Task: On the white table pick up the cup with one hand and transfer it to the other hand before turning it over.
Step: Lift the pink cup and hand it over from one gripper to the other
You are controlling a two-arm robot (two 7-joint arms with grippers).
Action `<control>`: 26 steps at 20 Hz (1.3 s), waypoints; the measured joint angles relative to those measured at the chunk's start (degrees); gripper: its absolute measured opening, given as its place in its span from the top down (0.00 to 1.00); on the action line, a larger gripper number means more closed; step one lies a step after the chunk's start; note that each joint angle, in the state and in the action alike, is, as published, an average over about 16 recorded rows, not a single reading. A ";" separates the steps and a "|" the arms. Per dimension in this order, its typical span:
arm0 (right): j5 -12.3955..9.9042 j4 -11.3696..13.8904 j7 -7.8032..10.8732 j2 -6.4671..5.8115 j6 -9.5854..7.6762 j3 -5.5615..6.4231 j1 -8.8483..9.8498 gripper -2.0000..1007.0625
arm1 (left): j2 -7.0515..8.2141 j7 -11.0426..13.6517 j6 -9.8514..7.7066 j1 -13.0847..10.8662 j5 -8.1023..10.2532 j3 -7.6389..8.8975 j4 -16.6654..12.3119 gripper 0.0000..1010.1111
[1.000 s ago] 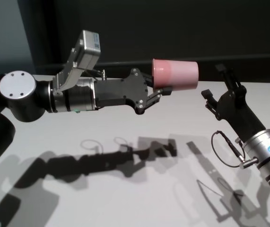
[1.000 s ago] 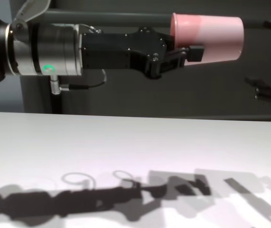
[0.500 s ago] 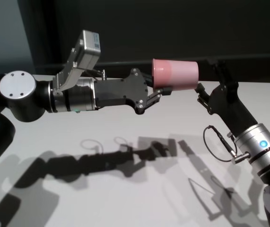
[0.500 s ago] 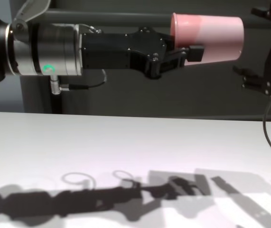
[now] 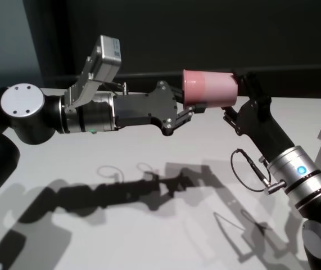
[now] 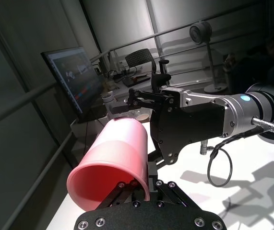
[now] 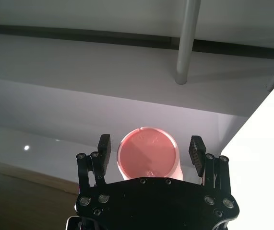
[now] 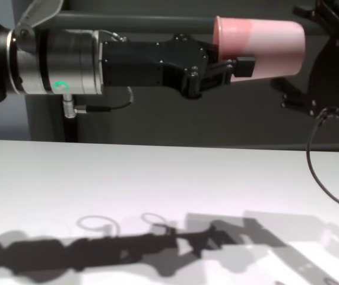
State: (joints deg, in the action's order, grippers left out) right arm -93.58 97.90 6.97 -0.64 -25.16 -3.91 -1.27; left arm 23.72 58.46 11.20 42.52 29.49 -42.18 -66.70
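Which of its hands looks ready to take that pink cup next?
The right gripper: its open jaws already flank the cup's closed end, while the left gripper is shut on the rim.

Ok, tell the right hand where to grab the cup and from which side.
Grip the cup on its closed-base half, coming in from the base end. It lies sideways in the air; the left hand pinches its rim, and the open right hand already faces the base.
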 joint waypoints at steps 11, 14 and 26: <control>-0.15 -0.37 0.37 -0.78 1.02 -2.31 -0.57 0.00 | 0.00 0.00 0.00 0.00 0.00 0.00 0.00 0.95; -0.23 -0.36 0.39 -1.10 1.28 -2.70 -0.58 0.00 | 0.00 0.00 0.00 0.00 0.00 0.00 0.00 0.95; -0.59 -0.23 0.29 -1.81 1.73 -3.22 -0.42 0.01 | 0.00 0.00 0.00 0.00 0.00 0.00 0.00 0.95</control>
State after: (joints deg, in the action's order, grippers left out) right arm -94.17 97.68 7.26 -2.45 -23.43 -7.13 -1.69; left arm 23.72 58.46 11.20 42.52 29.49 -42.18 -66.70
